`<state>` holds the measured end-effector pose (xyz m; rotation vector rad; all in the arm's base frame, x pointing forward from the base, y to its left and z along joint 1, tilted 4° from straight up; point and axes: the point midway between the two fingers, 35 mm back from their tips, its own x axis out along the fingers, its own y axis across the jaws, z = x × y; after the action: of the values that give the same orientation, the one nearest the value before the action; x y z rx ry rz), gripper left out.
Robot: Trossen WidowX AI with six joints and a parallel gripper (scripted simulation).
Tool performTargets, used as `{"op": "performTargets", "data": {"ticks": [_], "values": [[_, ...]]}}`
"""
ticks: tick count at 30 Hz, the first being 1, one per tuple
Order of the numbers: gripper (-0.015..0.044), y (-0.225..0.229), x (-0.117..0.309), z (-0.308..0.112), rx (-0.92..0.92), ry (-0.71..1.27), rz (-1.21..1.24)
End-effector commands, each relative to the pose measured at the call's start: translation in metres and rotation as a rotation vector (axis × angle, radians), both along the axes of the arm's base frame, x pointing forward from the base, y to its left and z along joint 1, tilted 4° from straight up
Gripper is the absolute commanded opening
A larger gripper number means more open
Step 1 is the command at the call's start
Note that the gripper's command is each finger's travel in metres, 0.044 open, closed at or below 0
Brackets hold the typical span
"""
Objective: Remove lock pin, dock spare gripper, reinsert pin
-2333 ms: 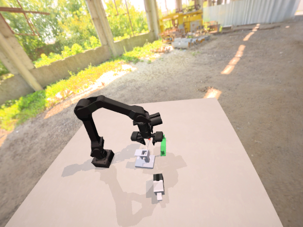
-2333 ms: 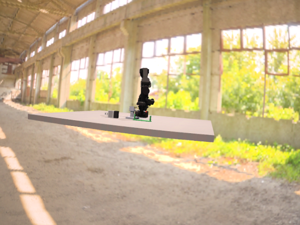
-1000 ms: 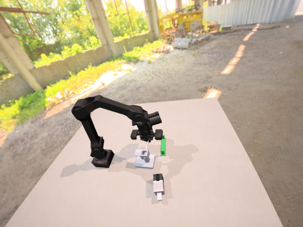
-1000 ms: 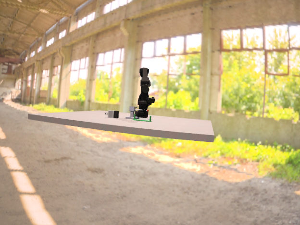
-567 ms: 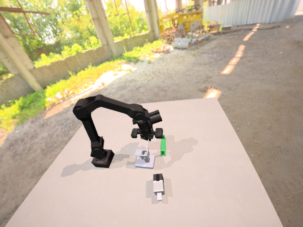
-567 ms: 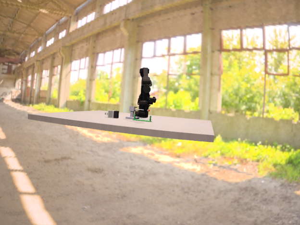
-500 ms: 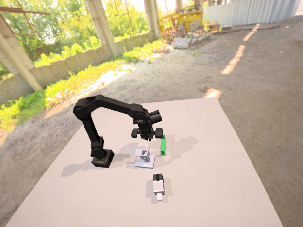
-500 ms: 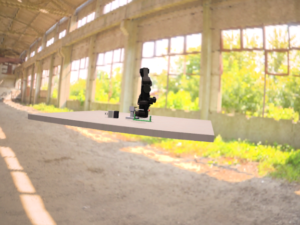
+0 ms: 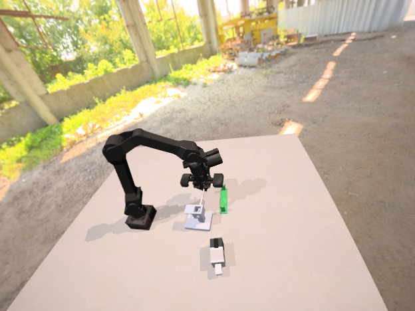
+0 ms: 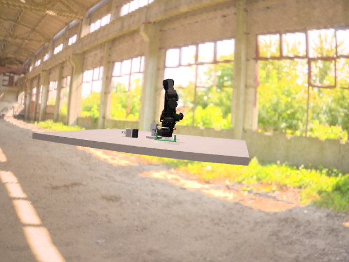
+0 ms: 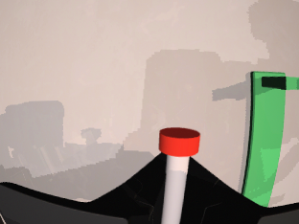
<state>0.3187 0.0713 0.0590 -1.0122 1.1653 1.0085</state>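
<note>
My gripper (image 9: pixel 204 190) (image 11: pixel 172 160) is shut on the lock pin (image 9: pixel 202 198) (image 11: pixel 179 145), a white rod with a red head. The rod lies roughly level in the exterior view, its far end close to the socket of the pale mount (image 9: pixel 197 224) (image 10: pixel 153 127). I cannot tell whether that end is fully clear of the socket. The socket's top opening shows empty in the top view. The spare gripper (image 9: pixel 217 255) (image 10: pixel 131 132), a black and white block with a pale spigot (image 9: pixel 218 269), lies on the table apart from the mount.
A green cradle (image 9: pixel 223 199) (image 10: pixel 166 140) (image 11: pixel 268 129) with upright ends stands on the table (image 9: pixel 284 234) (image 10: pixel 220 148), beside the mount and close to my gripper. The arm's base (image 9: pixel 140 218) stands on the mount's other side.
</note>
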Motion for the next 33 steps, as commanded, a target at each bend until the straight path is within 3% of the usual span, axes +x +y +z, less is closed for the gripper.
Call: {"op": "performTargets", "data": {"ticks": [1, 33], "values": [[0.0, 0.003, 0.003, 0.002, -0.001, -0.002, -0.003], [0.0, 0.027, 0.008, 0.005, 0.001, 0.021, -0.004]]}}
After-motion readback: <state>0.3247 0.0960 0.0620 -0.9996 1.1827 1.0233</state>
